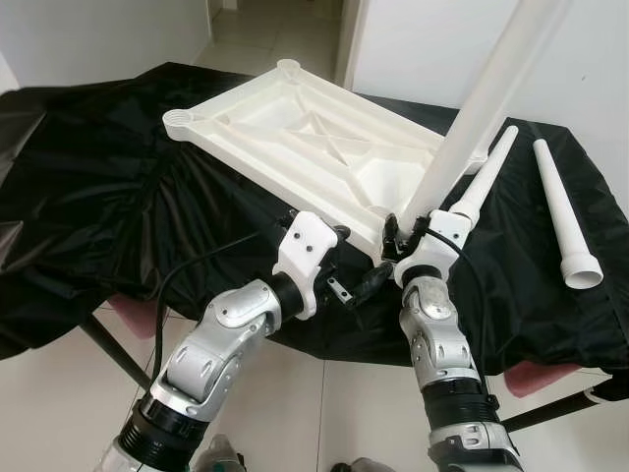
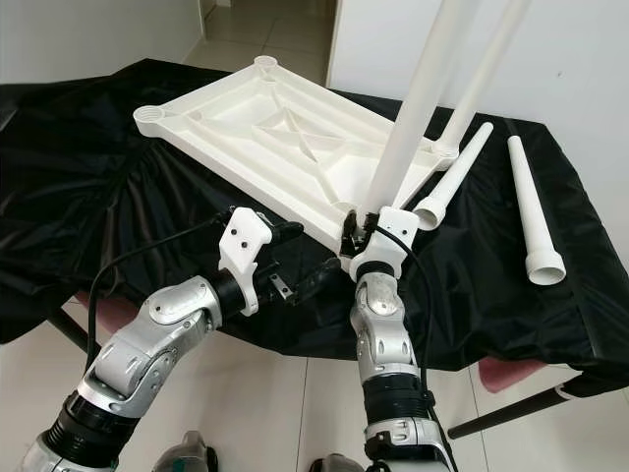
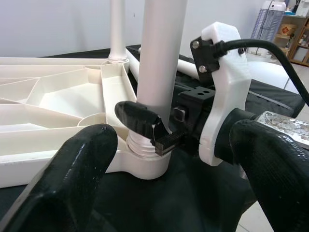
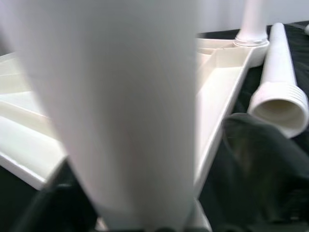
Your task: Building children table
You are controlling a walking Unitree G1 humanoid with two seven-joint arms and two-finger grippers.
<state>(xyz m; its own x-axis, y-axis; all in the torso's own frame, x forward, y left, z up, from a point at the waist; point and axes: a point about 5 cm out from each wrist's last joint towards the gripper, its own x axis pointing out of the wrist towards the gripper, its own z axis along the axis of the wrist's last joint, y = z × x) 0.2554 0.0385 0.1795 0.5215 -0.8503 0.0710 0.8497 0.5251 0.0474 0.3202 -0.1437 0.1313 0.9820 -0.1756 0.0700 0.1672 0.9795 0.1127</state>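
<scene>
Both arms are silver metal with black ring joints near the elbows. White plastic wrist housings carry black screws and black cables. Each end effector, left [image 1: 346, 291] and right [image 3: 155, 133], has black fingers, seemingly rubber-padded.

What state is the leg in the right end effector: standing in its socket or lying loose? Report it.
Standing: the leg rises upright from the tabletop's corner socket, right end effector open around it near its base.

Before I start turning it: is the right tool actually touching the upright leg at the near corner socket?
Touching. In the left wrist view the right tool has a black finger wrapped against the upright leg, just above the corner socket.
</scene>
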